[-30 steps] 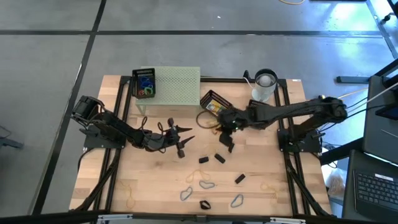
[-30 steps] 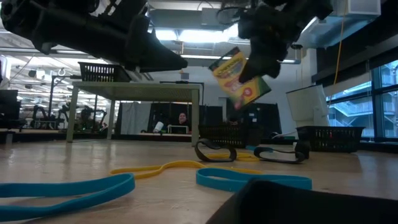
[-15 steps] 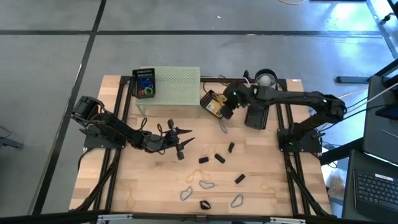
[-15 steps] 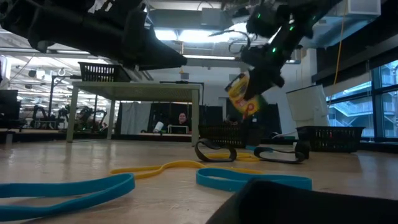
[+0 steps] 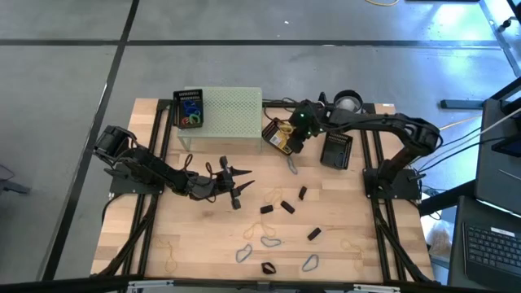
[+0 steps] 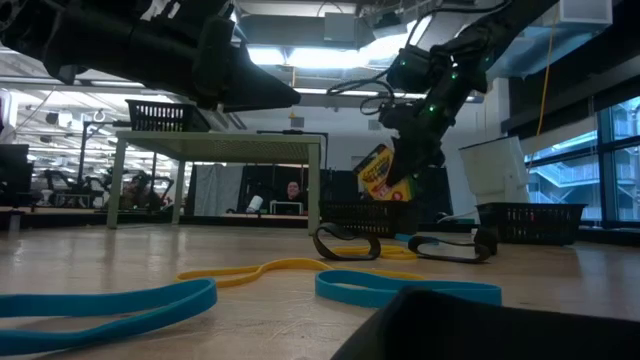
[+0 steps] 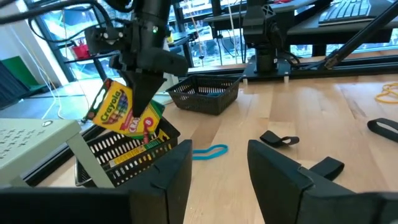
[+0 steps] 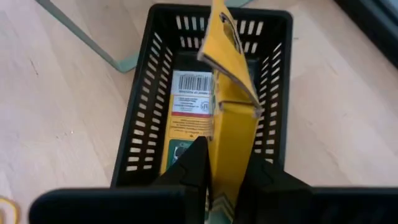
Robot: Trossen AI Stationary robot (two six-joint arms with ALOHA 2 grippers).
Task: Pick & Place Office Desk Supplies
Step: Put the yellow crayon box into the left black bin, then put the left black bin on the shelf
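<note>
Right gripper (image 8: 221,180) pinching a yellow crayon box (image 8: 229,118), hung just above the black mesh basket (image 8: 140,134) beside the pale green perforated stand (image 5: 228,110). Second crayon box (image 8: 189,102) lying flat inside that basket, barcode up. Held box not yet released. Left gripper (image 5: 236,185) hovering in front of the stand, fingers spread, nothing between them.

Progress judged partial: one crayon box stowed, second about to follow. Coloured loops (image 5: 191,114) seen in a second basket (image 5: 189,107) on the stand's far side. Left on the worktop (image 5: 195,236), well in front of the stand: small black strap loops, blue rubber bands, tan rubber bands (image 5: 171,260). Bulk of the loose items judged unsorted.
</note>
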